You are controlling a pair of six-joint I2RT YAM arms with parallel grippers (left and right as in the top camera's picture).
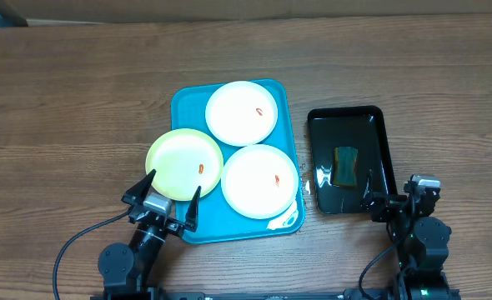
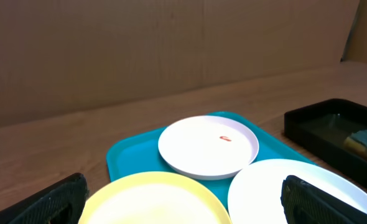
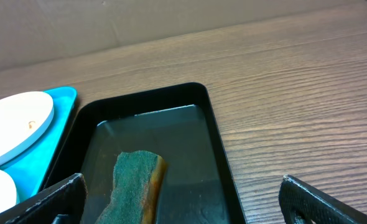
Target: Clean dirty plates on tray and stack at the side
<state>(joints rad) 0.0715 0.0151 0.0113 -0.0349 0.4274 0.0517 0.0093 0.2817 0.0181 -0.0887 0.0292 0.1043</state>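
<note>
Three plates lie on the turquoise tray. A white plate with a small red smear sits at the back, also in the left wrist view. A pale yellow-green plate with an orange smear overhangs the tray's left edge. A second white plate with a smear lies front right. My left gripper is open and empty at the yellow-green plate's near edge. My right gripper is open and empty near the black tray's front corner.
A glossy black tray holding water and a green-and-yellow sponge stands right of the turquoise tray; it shows in the right wrist view with the sponge. Bare wooden table surrounds both trays.
</note>
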